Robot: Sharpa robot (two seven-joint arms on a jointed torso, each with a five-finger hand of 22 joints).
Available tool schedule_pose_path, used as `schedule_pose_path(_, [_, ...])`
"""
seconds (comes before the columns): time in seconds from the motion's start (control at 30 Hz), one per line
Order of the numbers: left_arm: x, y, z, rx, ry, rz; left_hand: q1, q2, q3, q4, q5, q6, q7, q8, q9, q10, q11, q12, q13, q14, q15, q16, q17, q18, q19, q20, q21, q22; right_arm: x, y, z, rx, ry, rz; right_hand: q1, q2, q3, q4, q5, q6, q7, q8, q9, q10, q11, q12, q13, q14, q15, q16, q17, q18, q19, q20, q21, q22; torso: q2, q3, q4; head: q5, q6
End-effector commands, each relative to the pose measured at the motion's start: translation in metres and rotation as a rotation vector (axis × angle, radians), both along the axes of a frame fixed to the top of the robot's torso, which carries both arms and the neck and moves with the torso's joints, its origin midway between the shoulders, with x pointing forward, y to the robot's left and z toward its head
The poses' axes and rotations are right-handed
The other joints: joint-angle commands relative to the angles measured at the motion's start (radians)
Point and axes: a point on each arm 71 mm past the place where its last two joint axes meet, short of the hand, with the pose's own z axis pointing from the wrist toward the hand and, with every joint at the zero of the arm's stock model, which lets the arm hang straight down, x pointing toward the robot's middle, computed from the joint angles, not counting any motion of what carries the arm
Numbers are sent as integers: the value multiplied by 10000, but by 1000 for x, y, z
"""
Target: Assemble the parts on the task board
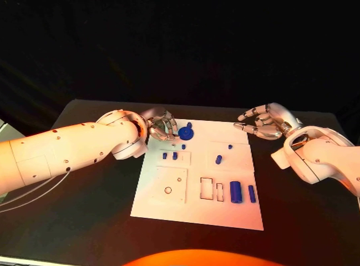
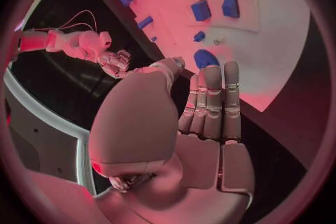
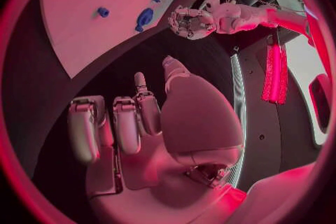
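The task board [image 1: 197,208] is seen lying mid-worktop [image 1: 84,221], dark bare surface left on every side. Blue parts [image 1: 236,192] are scattered on it, a round one [image 1: 186,133] near its far edge. The left hand [image 1: 161,125] is held at the far-left corner, fingers [image 2: 213,102] curled, part open, empty. The right hand [image 1: 265,121] is poised off the far-right corner, fingers [image 3: 126,123] loosely curled, apart, nothing held.
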Motion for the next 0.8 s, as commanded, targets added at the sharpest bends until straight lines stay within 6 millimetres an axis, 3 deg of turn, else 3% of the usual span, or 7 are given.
schedule_pose_path(0.03, [-2, -17, 10, -196, -2187, -1662, 297, -122, 188, -48, -33, -106, -52, -133, -362, -193, 19, -386, -443, -215, 31, -112, -174, 115, -88, 23, -49, 10, 0, 1, 1, -35, -163, 99, 48, 35, 32, -45, 55, -82, 15, 41, -17, -95, -5, -101, 970, 872, -50, -60, 1984, 115, 711, -52, -138, 2203, 0, -8, -8, -20, 22])
schedule_pose_path(0.2, [-2, -31, 0, 731, -2087, -2470, 472, -217, 351, -120, -48, 253, -95, -283, -940, -269, 133, -821, -1056, -205, 115, 30, -325, 116, -140, 86, 45, 145, 0, 1, 1, -26, -190, 115, 80, 34, 43, -43, 58, -87, 14, 46, -21, -125, -8, -148, 932, 850, -53, -104, 1905, 141, 660, -54, -251, 2139, -5, -1, 4, -41, 43])
schedule_pose_path(0.37, [0, -39, -8, 1759, -1833, -2844, 319, -215, -215, -122, -90, 439, -108, -458, -1336, -514, 225, -988, -1375, -281, 187, 277, -397, 109, -198, 168, 67, 218, 0, 2, 1, -25, -215, 128, 97, 38, 52, -43, 61, -87, 13, 48, -23, -152, -9, -185, 900, 841, -55, -120, 1878, 151, 642, -55, -293, 2115, -1, 4, -7, -37, 54])
schedule_pose_path(0.8, [6, -47, -23, 3199, -1201, -3042, 481, -174, -468, 6, -73, 889, -197, -648, -1836, -145, 150, -882, -1718, -16, 161, 1091, -321, 135, -121, 169, 296, 433, 0, 2, 2, -14, -292, 99, 157, 17, 94, -27, 68, -121, -9, 87, -53, -908, -37, -1320, -49, 705, -89, -416, 1410, 302, 356, -87, -972, 1734, 5, -5, -1, -53, 67])
